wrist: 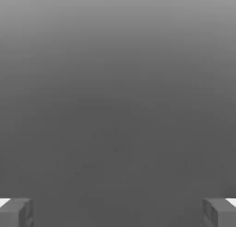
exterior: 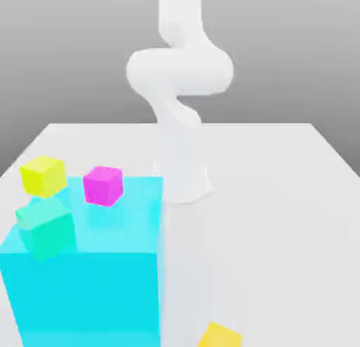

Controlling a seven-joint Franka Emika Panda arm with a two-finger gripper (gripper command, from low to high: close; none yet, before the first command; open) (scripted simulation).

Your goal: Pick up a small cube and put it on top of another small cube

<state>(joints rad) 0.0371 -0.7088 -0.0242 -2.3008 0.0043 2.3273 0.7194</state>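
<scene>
A small golden orange-yellow cube (exterior: 219,336) lies on the white table (exterior: 281,198) at the near edge of the exterior view, just right of the big cyan block (exterior: 84,268). In the hand view my gripper (wrist: 118,213) is open: its two grey fingertips (wrist: 16,212) stand far apart with nothing between them, and plain grey background lies beyond. The white arm (exterior: 179,71) rises from its base (exterior: 186,187) at the table's middle and bends upward out of the picture.
A lemon-yellow cube (exterior: 43,175) and a magenta cube (exterior: 103,186) sit on top of the cyan block on the exterior view's left. A green cube (exterior: 46,227) sits at the block's left top corner. The table's right half is bare white.
</scene>
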